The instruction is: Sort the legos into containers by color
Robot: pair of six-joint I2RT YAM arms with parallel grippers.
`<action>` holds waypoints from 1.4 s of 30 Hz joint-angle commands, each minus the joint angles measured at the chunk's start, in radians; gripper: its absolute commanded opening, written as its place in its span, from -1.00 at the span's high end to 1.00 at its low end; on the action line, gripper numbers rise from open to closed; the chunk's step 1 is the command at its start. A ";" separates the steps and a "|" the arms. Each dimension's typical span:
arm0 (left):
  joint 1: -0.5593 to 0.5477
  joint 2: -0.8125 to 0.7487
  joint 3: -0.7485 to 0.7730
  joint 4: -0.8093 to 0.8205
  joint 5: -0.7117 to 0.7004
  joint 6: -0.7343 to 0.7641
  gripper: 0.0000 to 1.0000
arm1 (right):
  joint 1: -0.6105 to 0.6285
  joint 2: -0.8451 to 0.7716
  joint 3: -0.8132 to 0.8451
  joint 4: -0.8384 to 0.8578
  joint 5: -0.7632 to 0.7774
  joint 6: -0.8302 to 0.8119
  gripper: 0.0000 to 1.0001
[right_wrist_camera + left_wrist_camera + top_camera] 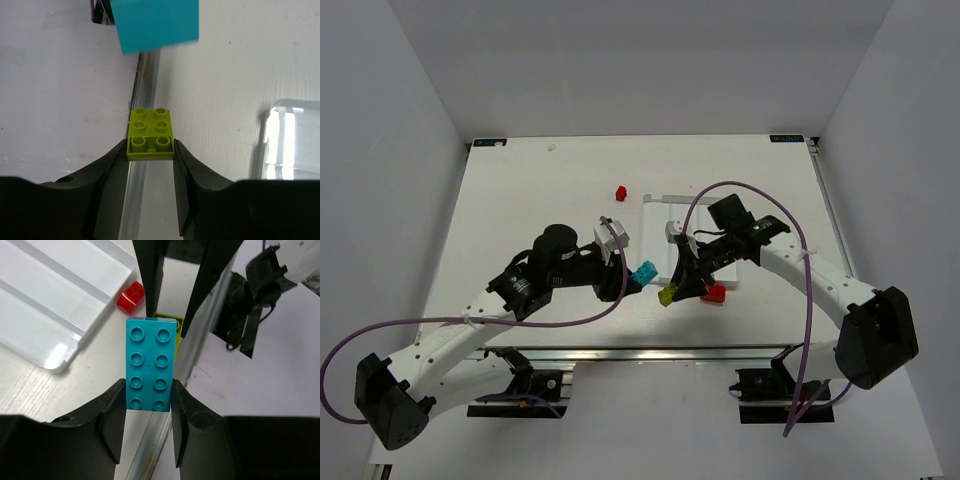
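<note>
Left fingers [112, 415] are clenched on the long sides of a cyan two-by-four brick [150, 365], its eight round studs facing the wrist camera. It is held over the pale, wood-grained surface [30, 385]. Just beyond it, the right fingers [110, 175] grasp a lime-green brick [151, 134] by two opposite sides, back from the metal rail [142, 200] along the front edge. The two bricks sit near each other but apart.

A glossy red brick [131, 295] lies by the near corner of the white plastic tray [55, 362], seemingly just beside its rim rather than inside. The tray has rounded corners and raised ridges between its long compartments. From overhead the right arm [800, 265] covers most of the tray, so its contents cannot be told. A second red brick [620, 191] lies alone on the surface, left of the tray's far end.
</note>
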 commanded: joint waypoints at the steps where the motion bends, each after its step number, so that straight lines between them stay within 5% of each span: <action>1: 0.005 -0.013 0.046 -0.010 -0.091 0.008 1.00 | -0.017 -0.011 -0.031 0.005 0.033 -0.025 1.00; 4: 0.005 0.002 0.043 0.014 -0.153 -0.008 1.00 | -0.035 -0.031 -0.047 0.033 0.077 0.005 1.00; 8: 0.005 0.094 0.070 0.073 -0.317 -0.055 1.00 | -0.065 -0.103 -0.120 0.267 0.330 0.233 1.00; 17: -0.015 0.439 0.184 0.208 -0.567 -0.251 1.00 | -0.176 -0.278 -0.219 0.522 0.730 0.483 1.00; 26: -0.015 0.758 0.389 0.174 -0.699 -0.357 1.00 | -0.227 -0.280 -0.260 0.564 0.680 0.538 1.00; 35: -0.024 0.866 0.517 0.077 -0.714 -0.368 -0.27 | -0.250 -0.258 -0.268 0.559 0.640 0.523 1.00; 42: -0.024 0.780 0.534 0.051 -0.719 -0.332 -0.64 | -0.250 -0.177 -0.229 0.558 0.613 0.512 1.00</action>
